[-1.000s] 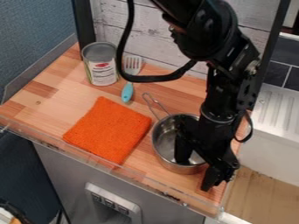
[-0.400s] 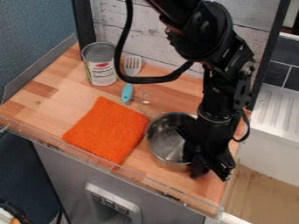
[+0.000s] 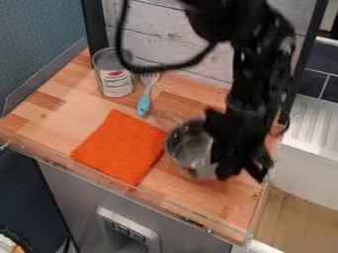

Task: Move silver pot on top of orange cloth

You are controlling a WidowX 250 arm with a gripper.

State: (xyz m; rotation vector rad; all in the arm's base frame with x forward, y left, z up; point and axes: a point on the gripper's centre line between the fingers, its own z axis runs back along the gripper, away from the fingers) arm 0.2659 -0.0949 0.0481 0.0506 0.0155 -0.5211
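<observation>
My gripper [image 3: 228, 168] is at the right side of the silver pot [image 3: 190, 144], shut on its right rim, and both are blurred. The pot is upright or nearly so, right of the orange cloth [image 3: 121, 146], its left side close to the cloth's right edge. Flat on the wooden counter, the cloth has nothing on it. The pot's handle is too blurred to make out, and the arm hides the pot's right part.
A tin can [image 3: 113, 72] stands at the back left of the counter [image 3: 53, 118]. Beside it lies a fork with a turquoise handle [image 3: 144, 105]. A clear raised edge runs along the front, and a white sink [image 3: 307, 148] is on the right.
The gripper has closed on the pot's right rim. Pot and gripper have moved up in the view, and the pot also a little left. The cloth, can and fork have stayed put.
</observation>
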